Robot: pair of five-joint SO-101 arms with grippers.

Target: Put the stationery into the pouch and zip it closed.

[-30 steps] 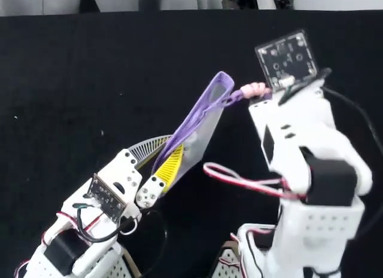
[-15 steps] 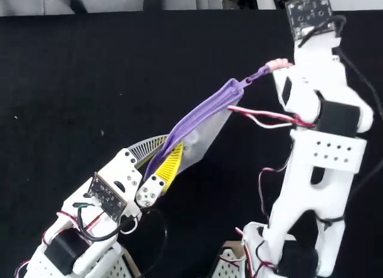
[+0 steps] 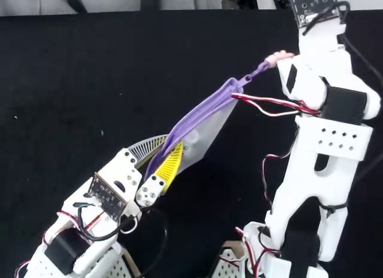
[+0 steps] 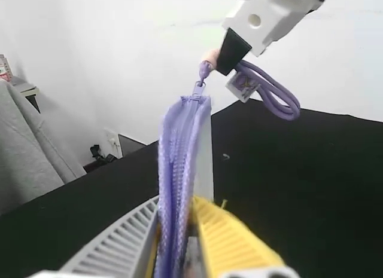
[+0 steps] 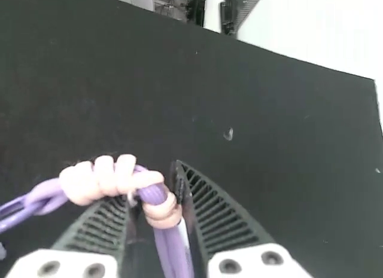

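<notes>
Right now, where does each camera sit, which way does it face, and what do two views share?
High view: fixed above the table, looking down; both arms show, the pouch taut between left gripper and right gripper.
Left wrist view: on the left arm, looking along the pouch towards the right gripper; own grey and yellow jaws show.
Right wrist view: on the right arm, facing the table; own jaws grip the pull cord.
Shared: high and left wrist views both show the pouch.

Looks like a small robotics lab bench. Black-covered table (image 3: 90, 81), white arms (image 3: 323, 140) on it with bare servo wiring (image 3: 263, 104). Behind the table: plain white wall (image 4: 119, 39), wall socket (image 4: 111, 140), cable clutter (image 4: 96, 152), grey fabric (image 4: 24, 152).
</notes>
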